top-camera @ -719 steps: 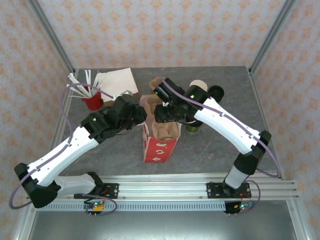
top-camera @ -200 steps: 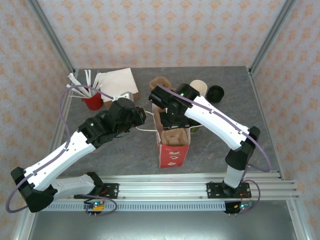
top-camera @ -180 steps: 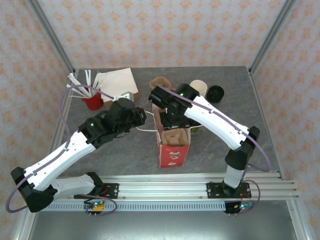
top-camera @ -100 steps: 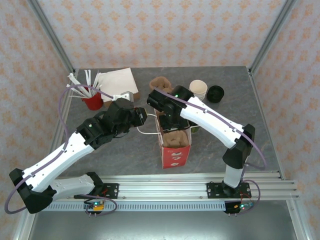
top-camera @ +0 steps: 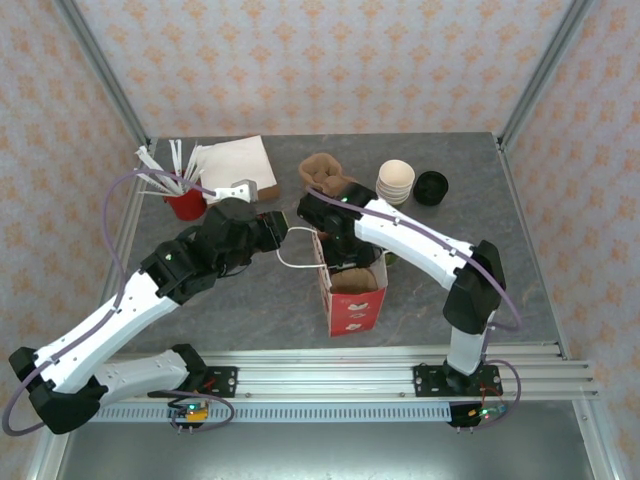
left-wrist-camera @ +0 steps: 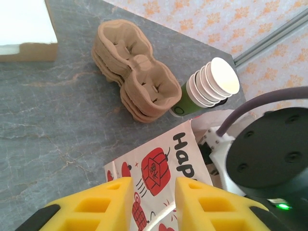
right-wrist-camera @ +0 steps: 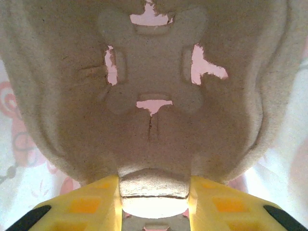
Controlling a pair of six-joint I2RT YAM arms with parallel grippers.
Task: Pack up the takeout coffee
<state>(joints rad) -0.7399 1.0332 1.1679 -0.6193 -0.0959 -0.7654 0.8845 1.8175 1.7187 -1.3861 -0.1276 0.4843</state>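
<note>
At the far left of the grey stone-patterned surface [top-camera: 250,310] stands a red cup of white sticks [top-camera: 185,203], with a sheaf of white napkins [top-camera: 235,160] just behind it. The left arm [top-camera: 130,300] reaches in toward the middle. In its wrist view the left jaws stand apart, their yellow fingers [left-wrist-camera: 96,207] showing a clear gap with the bag's white handle between them, poised above the printed side of the red paper bag [top-camera: 350,310]. The bag's white handle [top-camera: 293,263] loops out toward those jaws. The bag stands upright and open near the centre, and the right arm [top-camera: 420,235] bends down into its mouth. There the right jaws are clamped on the centre tab of a pulp cup carrier [right-wrist-camera: 154,96] (pink bag wall glows through its cut-outs). Behind the bag lies a stack of carriers [top-camera: 322,172]. The takeout coffee [top-camera: 389,258] sits on the surface just right of the bag, outside it, and only a sliver of its green side shows under the right arm. Farther back and to the right stands a stack of cream-lined cups [top-camera: 396,180], with a black round lid [top-camera: 432,187] just beside it.
</note>
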